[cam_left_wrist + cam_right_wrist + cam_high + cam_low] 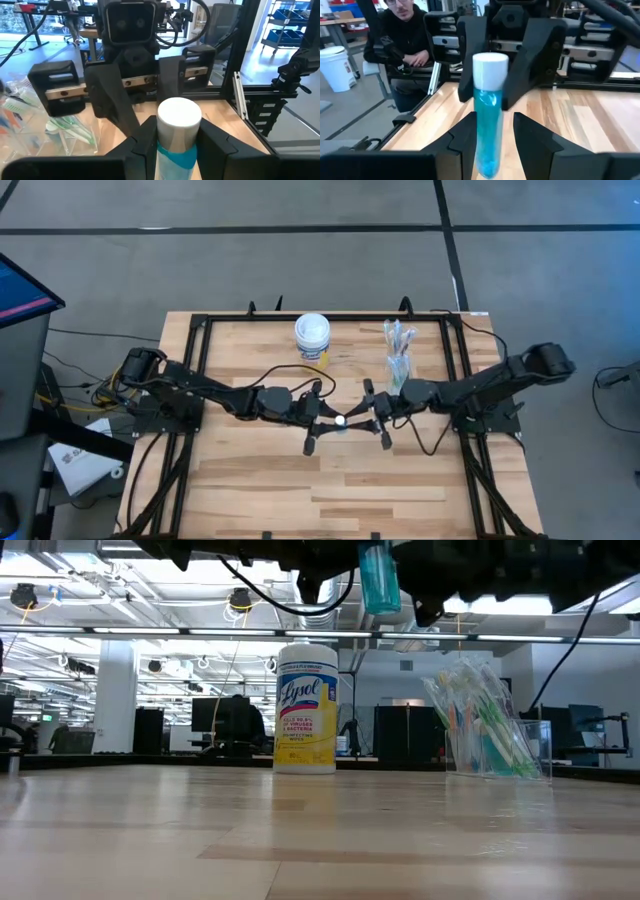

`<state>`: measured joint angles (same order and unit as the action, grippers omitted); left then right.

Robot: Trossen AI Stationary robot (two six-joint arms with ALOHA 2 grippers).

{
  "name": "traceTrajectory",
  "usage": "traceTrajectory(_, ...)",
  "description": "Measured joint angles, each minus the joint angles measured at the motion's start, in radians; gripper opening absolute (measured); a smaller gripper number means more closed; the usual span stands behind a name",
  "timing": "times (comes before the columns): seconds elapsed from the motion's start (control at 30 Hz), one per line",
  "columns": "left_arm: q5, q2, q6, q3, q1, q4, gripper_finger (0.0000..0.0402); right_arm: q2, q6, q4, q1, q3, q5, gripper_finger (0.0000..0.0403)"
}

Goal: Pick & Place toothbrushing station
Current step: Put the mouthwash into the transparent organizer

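A small blue tube with a white cap (340,420) is held upright in mid-air over the table's middle. In the low view the tube (378,580) is high above the wood. My left gripper (177,147) comes from the left and is shut on it. My right gripper (492,145) comes from the right and is open, one finger on either side of the tube's blue body (487,130), with a gap showing on one side. A clear cup of toothbrushes (400,366) stands on its base at the back right. My left gripper pinches the tube's upper body just under the white cap (177,145) between its two fingers. The fingers come level from the table's left and lie across the tube. The tube stands upright, cap up, lifted clear of the table.
A white-lidded yellow-labelled canister (312,338) stands at the back middle and also shows in the low view (306,710). A black frame (200,380) edges the table. A person (400,35) sits beyond the table's left side. Bare wood lies toward the near edge.
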<state>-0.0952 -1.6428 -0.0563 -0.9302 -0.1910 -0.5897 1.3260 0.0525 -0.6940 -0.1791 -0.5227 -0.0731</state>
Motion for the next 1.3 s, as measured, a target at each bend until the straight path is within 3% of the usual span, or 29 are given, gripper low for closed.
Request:
traceTrajectory(0.3, -0.001, 0.0, 0.0, 0.001, 0.0, 0.0, 0.0091, 0.095, -0.002, -0.028, 0.008, -0.063, -0.032, 0.0117)
traceTrajectory(0.53, -0.001, 0.0, 0.002, 0.001, 0.0, 0.011, 0.0093, 0.115, -0.006, -0.023, 0.01, -0.077, -0.038, 0.005)
traceTrajectory(0.6, -0.002, 0.0, 0.003, 0.001, 0.0, 0.012, 0.0099, 0.11, -0.008, -0.02, 0.01, -0.077, -0.041, 0.005)
traceTrajectory(0.83, -0.002, 0.0, 0.0, -0.001, 0.001, 0.002, 0.0135, 0.085, -0.016, -0.003, 0.012, -0.077, -0.053, 0.005)
traceTrajectory(1.13, -0.056, 0.107, 0.014, 0.039, 0.0, 0.04, 0.0127, -0.012, -0.037, 0.085, 0.009, -0.06, -0.03, 0.005)
traceTrajectory(1.3, -0.073, 0.166, -0.048, 0.117, -0.006, 0.047, 0.0119, -0.138, -0.037, 0.082, 0.01, 0.039, 0.087, 0.005)
